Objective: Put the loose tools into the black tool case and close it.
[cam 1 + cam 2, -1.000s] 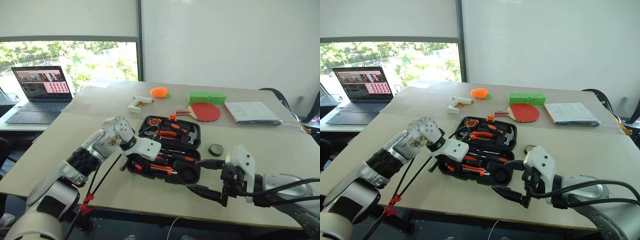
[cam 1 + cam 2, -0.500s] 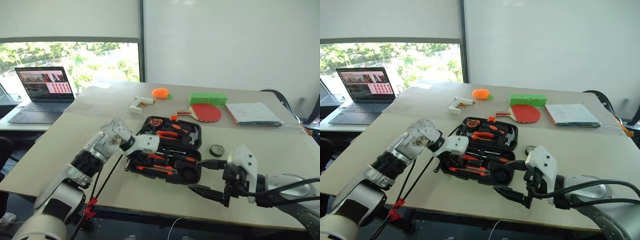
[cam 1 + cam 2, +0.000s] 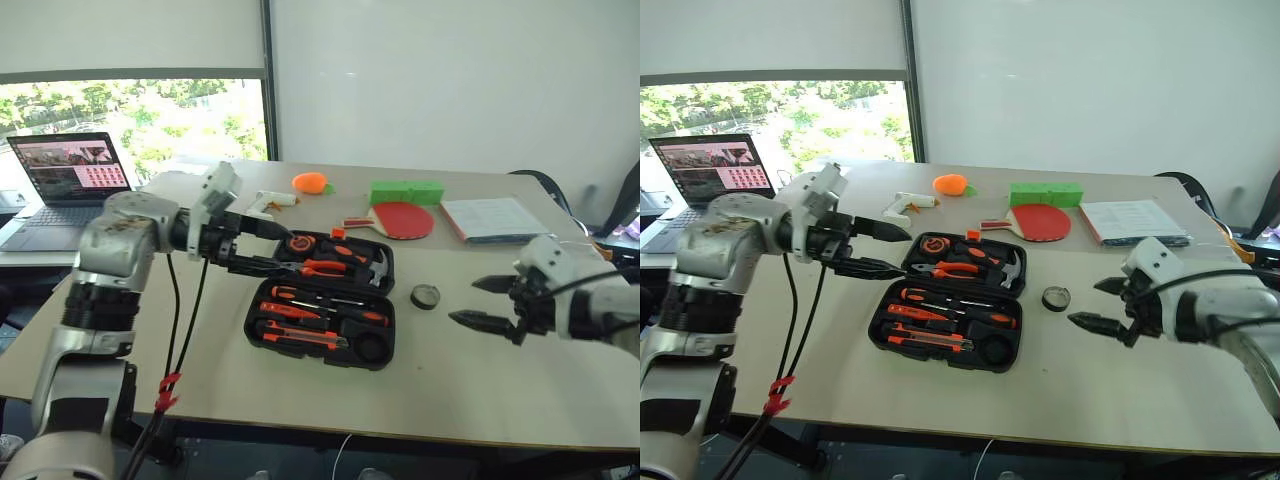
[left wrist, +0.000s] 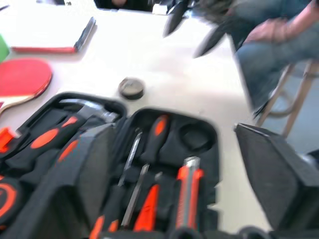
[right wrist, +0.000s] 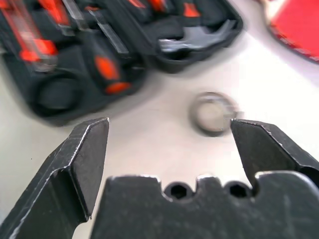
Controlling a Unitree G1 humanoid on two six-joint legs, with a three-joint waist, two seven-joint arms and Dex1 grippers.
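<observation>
The black tool case (image 3: 322,305) lies open on the table (image 3: 500,380), and its recesses already hold the orange-handled tools. One loose piece is left outside: the small round black roll (image 3: 425,296), which rests on the table just beside the right edge of the case.

The right gripper (image 3: 492,303) hangs to the right of the case, beyond the roll, with its fingers spread wide and nothing between them; in its wrist view the roll sits close to one finger, not centred in the gap. The left gripper (image 3: 262,247) is above the far left corner of the case, also released and empty.

The risk is probably in the pick of the roll. It is low and round, so if the fingers close off-centre, one finger could push it and it could slide or roll toward the table edge. Also, if the roll is not seated fully in its round recess, the lid may not shut and the latch may not catch.
</observation>
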